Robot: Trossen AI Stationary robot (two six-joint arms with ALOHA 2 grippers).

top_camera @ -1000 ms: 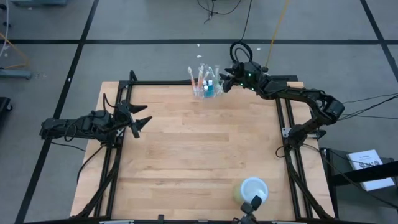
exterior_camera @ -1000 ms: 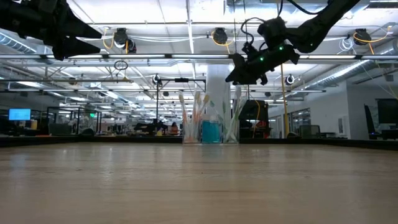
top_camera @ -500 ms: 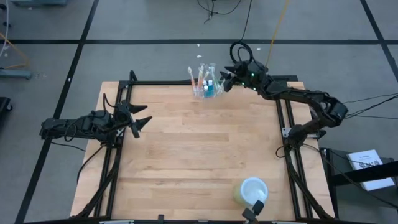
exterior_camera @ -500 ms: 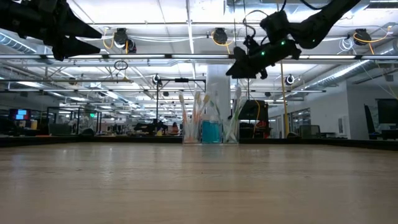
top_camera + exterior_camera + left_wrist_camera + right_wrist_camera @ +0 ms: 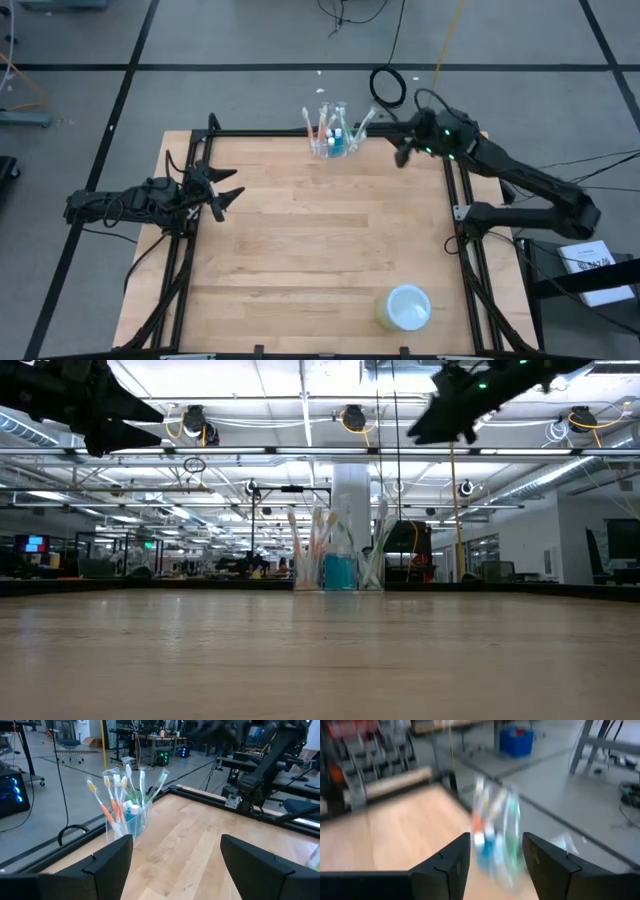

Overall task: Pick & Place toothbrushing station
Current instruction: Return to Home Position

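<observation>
The toothbrushing station (image 5: 333, 140) is a clear cup with several toothbrushes and something blue inside. It stands upright on its base at the table's far edge, also seen in the low view (image 5: 338, 568) and left wrist view (image 5: 127, 810). My right gripper (image 5: 402, 153) hangs open in the air to the right of the station and apart from it, high in the low view (image 5: 440, 422). In its own blurred wrist view the station (image 5: 495, 837) lies beyond its fingers (image 5: 496, 855). My left gripper (image 5: 228, 195) waits open at the left edge, nothing between its fingers (image 5: 175, 855).
A pale round tub with a white lid (image 5: 405, 306) stands near the front right edge. Black frame rails (image 5: 455, 200) run along the table's left, right and far sides. The middle of the wooden table top (image 5: 320, 230) is bare.
My right gripper has drawn back from beside the station, toward the table's right edge and upward, most of it in the last half second. The station has stayed upright where it stood.
</observation>
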